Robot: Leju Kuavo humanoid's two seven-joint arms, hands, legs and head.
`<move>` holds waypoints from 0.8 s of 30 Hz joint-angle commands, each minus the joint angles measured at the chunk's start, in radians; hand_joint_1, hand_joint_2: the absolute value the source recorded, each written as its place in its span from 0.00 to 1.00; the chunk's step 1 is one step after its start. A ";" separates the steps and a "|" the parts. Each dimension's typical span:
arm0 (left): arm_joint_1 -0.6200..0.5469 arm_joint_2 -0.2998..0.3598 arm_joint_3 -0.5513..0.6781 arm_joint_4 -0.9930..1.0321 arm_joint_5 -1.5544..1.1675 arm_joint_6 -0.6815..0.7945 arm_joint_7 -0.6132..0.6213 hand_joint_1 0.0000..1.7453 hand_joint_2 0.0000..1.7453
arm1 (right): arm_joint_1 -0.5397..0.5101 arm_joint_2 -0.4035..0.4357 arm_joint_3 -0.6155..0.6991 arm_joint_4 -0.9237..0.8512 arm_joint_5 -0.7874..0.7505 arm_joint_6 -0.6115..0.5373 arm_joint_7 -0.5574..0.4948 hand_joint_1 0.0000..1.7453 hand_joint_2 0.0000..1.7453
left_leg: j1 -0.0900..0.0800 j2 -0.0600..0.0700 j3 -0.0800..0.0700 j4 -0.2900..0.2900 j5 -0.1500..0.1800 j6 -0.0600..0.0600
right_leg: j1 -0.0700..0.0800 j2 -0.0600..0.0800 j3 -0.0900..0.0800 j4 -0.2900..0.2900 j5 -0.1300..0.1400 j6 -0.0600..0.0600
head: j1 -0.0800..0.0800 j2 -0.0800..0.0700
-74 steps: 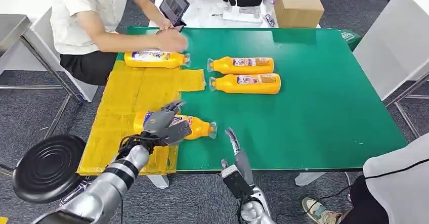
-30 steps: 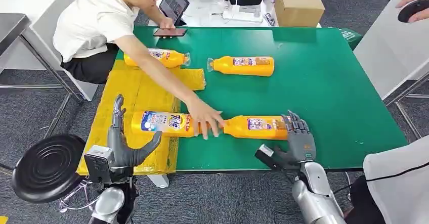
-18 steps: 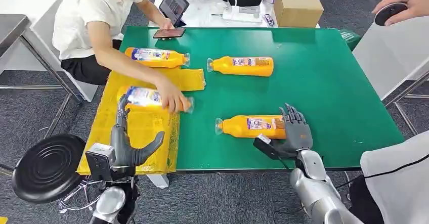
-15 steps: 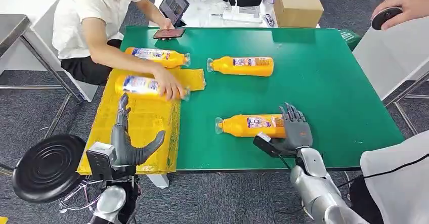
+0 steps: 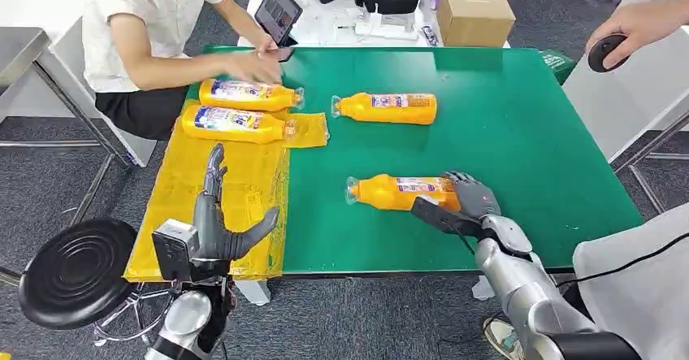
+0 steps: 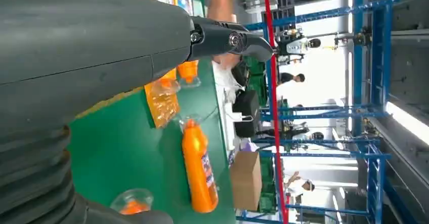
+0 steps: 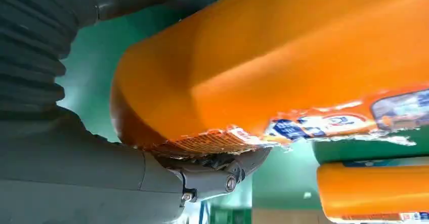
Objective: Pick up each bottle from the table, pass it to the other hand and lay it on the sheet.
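Now closing the right hand (image 5: 471, 200) around the fat end of the near bottle (image 5: 398, 192), fingers curling over it, no longer just touching. Lying on the green table (image 5: 520, 132) at about 5 o'clock. Waiting with the left hand (image 5: 218, 226), fingers spread, holding nothing, over the yellow sheet (image 5: 195, 189) at 8 o'clock. Lifting probably coming next.

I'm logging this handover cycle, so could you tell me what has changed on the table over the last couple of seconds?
The person's hand carried the bottle laid on the yellow sheet up beside the far one, so a second sheet bottle lies there. The right robot hand closed around the base of the near bottle. The left robot hand let go earlier and waits open. The far bottle on the green table stayed.
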 commanded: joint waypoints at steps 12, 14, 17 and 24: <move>-0.016 -0.018 -0.030 0.142 0.204 -0.173 0.046 0.00 1.00 | 0.116 0.065 -0.131 0.031 -0.289 0.091 -0.276 1.00 1.00 | 0.001 0.001 0.010 -0.005 -0.001 -0.002 | 0.002 0.000 0.018 -0.005 0.001 0.000 | 0.000 0.000; -0.004 -0.026 -0.024 0.175 0.264 -0.210 0.071 0.00 1.00 | 0.132 0.093 -0.133 -0.011 -0.339 0.083 -0.324 1.00 1.00 | 0.001 0.003 0.011 -0.005 -0.001 -0.002 | 0.002 0.002 0.020 -0.005 0.001 -0.001 | 0.000 0.000; -0.005 -0.028 -0.035 0.230 0.326 -0.256 0.108 0.00 1.00 | 0.151 0.128 -0.111 -0.088 -0.410 0.090 -0.360 1.00 1.00 | 0.001 0.004 0.008 -0.001 -0.002 -0.002 | 0.002 0.004 0.017 -0.001 0.001 0.000 | 0.000 0.000; -0.012 -0.020 -0.046 0.249 0.351 -0.276 0.115 0.00 1.00 | 0.161 0.139 -0.082 -0.135 -0.452 0.102 -0.363 1.00 1.00 | 0.000 0.004 0.003 -0.002 -0.001 -0.002 | 0.001 0.003 0.012 -0.001 0.000 0.000 | 0.000 0.000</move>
